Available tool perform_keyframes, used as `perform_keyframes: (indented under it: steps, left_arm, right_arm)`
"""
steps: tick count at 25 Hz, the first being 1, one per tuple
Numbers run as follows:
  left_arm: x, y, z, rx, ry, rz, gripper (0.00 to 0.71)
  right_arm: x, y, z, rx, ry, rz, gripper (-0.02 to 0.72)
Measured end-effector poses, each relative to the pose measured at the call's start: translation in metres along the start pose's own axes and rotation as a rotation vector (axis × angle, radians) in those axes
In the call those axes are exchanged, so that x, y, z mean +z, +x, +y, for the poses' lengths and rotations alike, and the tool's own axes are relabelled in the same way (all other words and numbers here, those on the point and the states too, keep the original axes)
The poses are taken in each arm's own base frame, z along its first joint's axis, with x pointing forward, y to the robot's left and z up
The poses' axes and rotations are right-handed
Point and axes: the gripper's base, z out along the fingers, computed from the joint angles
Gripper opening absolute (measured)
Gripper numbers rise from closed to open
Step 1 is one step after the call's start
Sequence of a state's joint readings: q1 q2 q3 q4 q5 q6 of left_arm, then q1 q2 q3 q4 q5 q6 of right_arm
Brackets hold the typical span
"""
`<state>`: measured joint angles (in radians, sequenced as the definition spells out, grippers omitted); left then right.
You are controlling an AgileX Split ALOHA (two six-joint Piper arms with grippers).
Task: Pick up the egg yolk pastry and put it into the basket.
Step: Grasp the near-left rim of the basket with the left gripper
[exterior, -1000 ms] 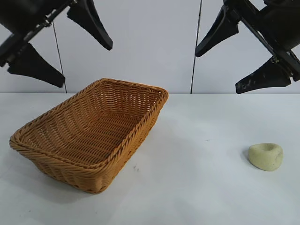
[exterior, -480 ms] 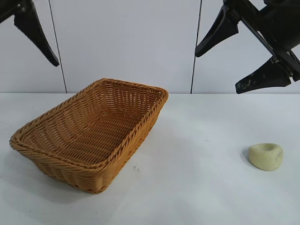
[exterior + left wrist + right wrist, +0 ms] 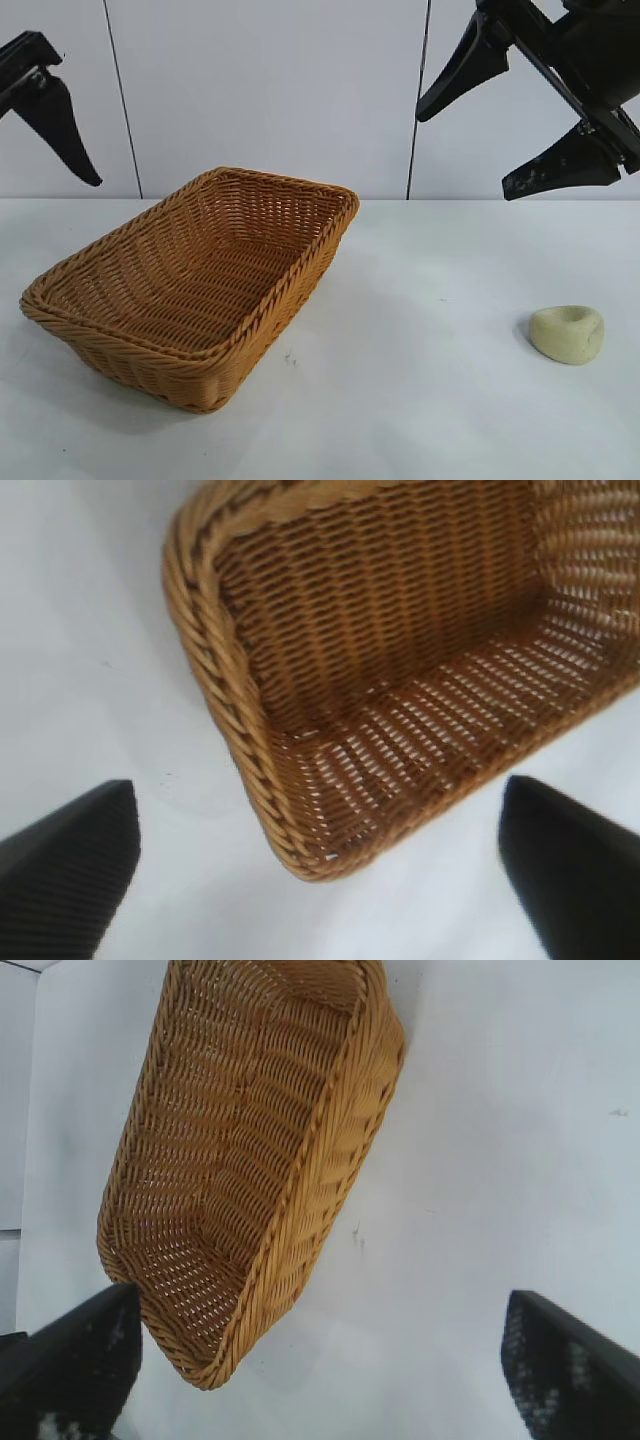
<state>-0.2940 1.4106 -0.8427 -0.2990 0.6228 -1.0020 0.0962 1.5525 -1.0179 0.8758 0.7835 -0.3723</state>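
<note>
The egg yolk pastry (image 3: 567, 333), a small pale cream lump with a dimple, lies on the white table at the right. The basket (image 3: 150, 340), golden-brown woven wicker, stands empty at the left-centre. My right gripper (image 3: 464, 156) hangs open high above the table, up and to the left of the pastry, with nothing between its fingers. Of my left gripper only one black finger (image 3: 55, 120) shows at the far left edge, above and behind the basket. In the left wrist view that gripper (image 3: 320, 788) stands open over a basket corner (image 3: 300, 865). Neither wrist view shows the pastry.
A white wall with two dark vertical seams (image 3: 418, 100) closes off the back of the table. Bare white table top (image 3: 420, 330) lies between the basket and the pastry. The right wrist view shows the basket (image 3: 340, 1130) off to one side of the open right gripper (image 3: 320, 1295).
The left gripper has swung leftward and down toward the picture's edge, so only one finger still shows. The right gripper, the basket and the pastry have not moved.
</note>
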Motion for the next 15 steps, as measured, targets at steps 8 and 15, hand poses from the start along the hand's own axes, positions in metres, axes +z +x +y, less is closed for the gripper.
perform_keyframes:
  steps: [8,15]
  left_arm:
    - [0.048,0.02,-0.002,0.004,-0.092,0.055,0.695]
    - [0.1,0.015,0.005,-0.049,-0.133,0.023,0.695]
  right_arm:
    - [0.0,0.0,0.0,0.002,0.0,0.001,0.695]
    - [0.0,0.0,0.0,0.002,-0.001,0.002,0.695]
